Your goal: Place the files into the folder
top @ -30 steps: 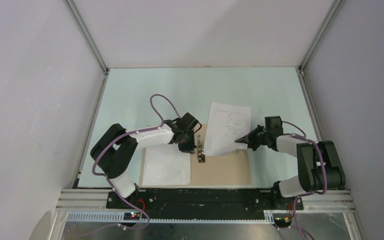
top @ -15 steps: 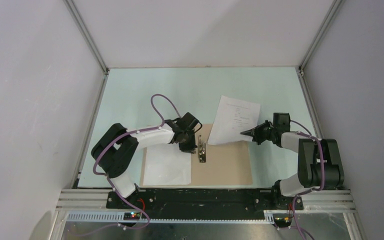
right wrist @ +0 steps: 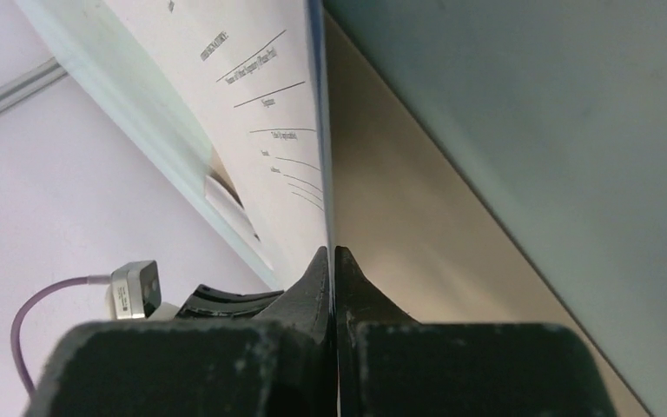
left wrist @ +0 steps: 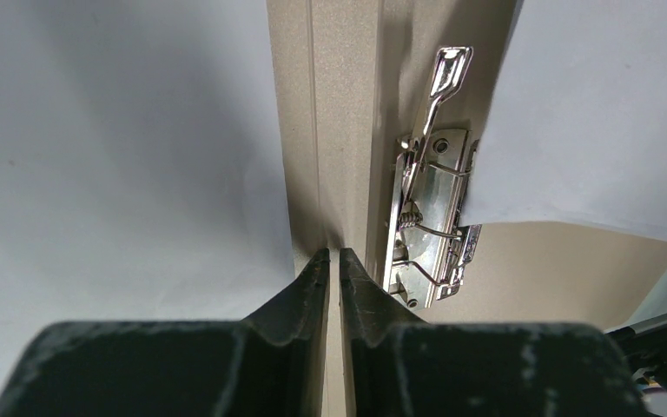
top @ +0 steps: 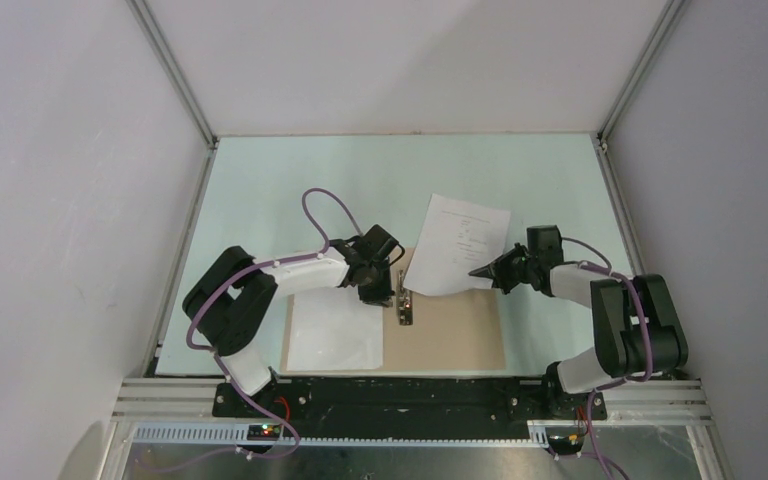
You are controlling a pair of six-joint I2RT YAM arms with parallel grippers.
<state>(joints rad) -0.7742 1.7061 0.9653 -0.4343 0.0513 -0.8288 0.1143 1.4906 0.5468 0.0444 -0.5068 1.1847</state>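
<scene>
The tan folder [top: 455, 335] lies open and flat. A blank white sheet [top: 332, 330] rests on its left half. My left gripper [top: 380, 293] points down at the folder's spine [left wrist: 339, 104], jaws shut to a thin slit with nothing in it, just left of the metal clip [left wrist: 430, 217], whose lever stands raised. My right gripper [top: 480, 272] is shut on the near right edge of the printed sheet [top: 460, 245], which hangs tilted above the folder's right half. The printed sheet's [left wrist: 599, 104] lower left corner reaches over the clip [top: 403, 305]. In the right wrist view the jaws [right wrist: 331, 252] pinch the paper edge [right wrist: 269, 113].
The pale green table [top: 290, 190] is boxed in by white walls with aluminium posts [top: 175, 75]. A metal rail [top: 410, 385] runs along the near edge by the arm bases. The left arm's purple cable [top: 320, 205] loops above its wrist.
My right gripper swung the printed sheet out to the right, then brought it back left toward the clip. The left arm and the blank sheet have not moved.
</scene>
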